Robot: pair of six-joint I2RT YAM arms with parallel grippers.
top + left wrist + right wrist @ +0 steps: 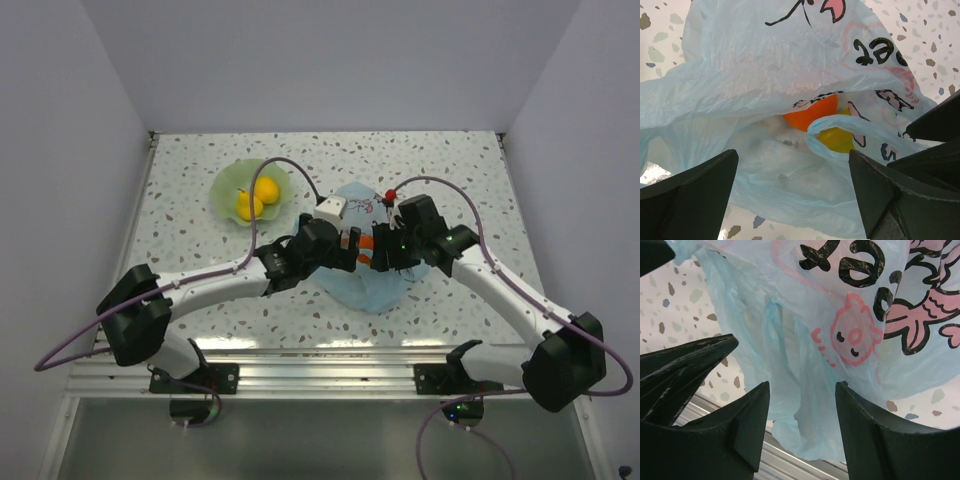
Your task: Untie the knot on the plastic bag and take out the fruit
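The plastic bag (378,288) lies crumpled mid-table, light blue with a pink-and-dark print. Both grippers meet over it. My left gripper (792,160) is open, its fingers (690,195) wide apart in front of the bag's gaping mouth (790,145). Inside lie an orange fruit (812,112) and a yellow fruit (837,140) behind a handle strip. The orange fruit (368,242) also peeks out between the two grippers. My right gripper (802,390) is open, with a loose fold of the bag (805,370) hanging between its fingers, touched by neither. The knot is out of view.
A pale green wavy-rimmed bowl (225,185) stands at the back left and holds two yellow fruits (265,188). A small red thing (390,194) sits on my right gripper. The metal rail (320,370) runs along the table's near edge.
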